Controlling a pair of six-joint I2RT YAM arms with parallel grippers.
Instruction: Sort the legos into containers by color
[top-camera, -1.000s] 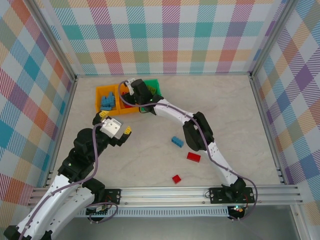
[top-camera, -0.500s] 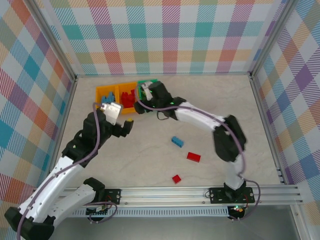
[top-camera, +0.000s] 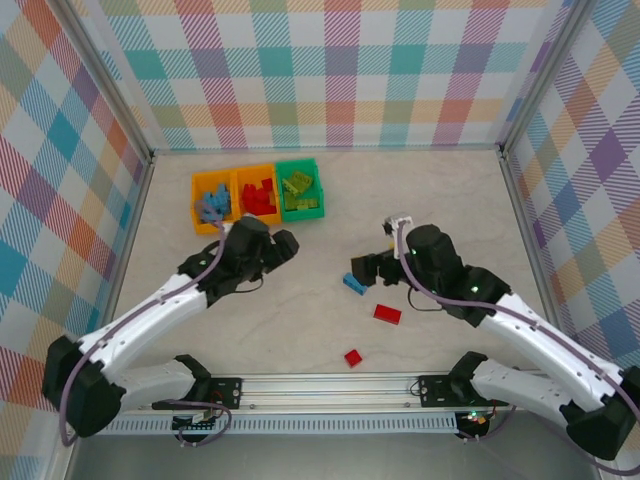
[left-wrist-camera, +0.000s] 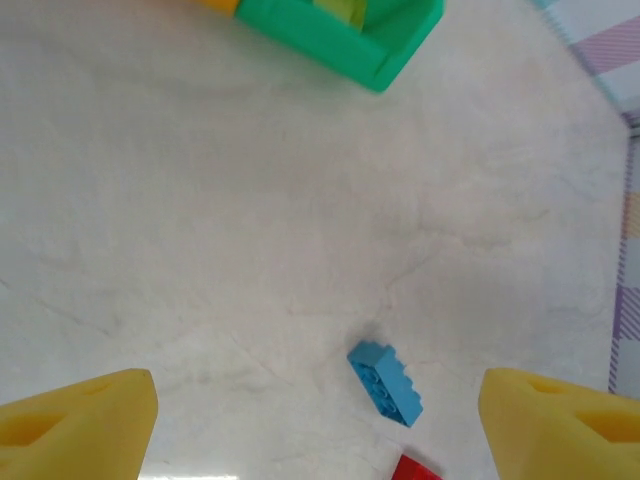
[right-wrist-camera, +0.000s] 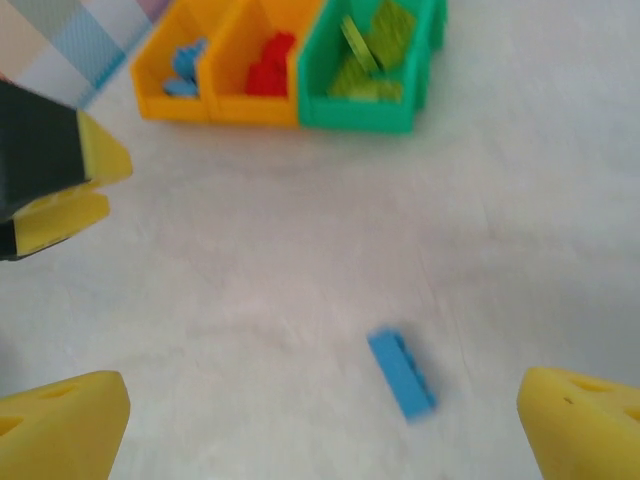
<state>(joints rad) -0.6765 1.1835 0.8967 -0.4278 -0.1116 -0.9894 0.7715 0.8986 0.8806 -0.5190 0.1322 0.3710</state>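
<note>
Three joined containers stand at the back left: an orange bin (top-camera: 203, 186) with blue legos, an orange bin (top-camera: 246, 176) with red ones, and a green bin (top-camera: 318, 190) with lime ones. A loose blue brick (top-camera: 353, 283) lies mid-table, with two red bricks, one (top-camera: 387, 314) nearer and one (top-camera: 352, 357) nearest. My left gripper (top-camera: 283, 245) hangs open and empty left of the blue brick (left-wrist-camera: 386, 382). My right gripper (top-camera: 362, 270) is open high above the table near the same brick (right-wrist-camera: 402, 374), nothing between its fingers.
Checked walls and metal rails close the table on three sides. The left gripper's yellow fingers (right-wrist-camera: 70, 190) show at the left of the right wrist view. A corner of a red brick (left-wrist-camera: 415, 468) lies beside the blue one. The green bin (left-wrist-camera: 340, 30) is at the top.
My right arm has drawn back from the green bin to the blue brick, its jaws opening wide. The left arm swung right and lower, away from the bins toward the table's middle.
</note>
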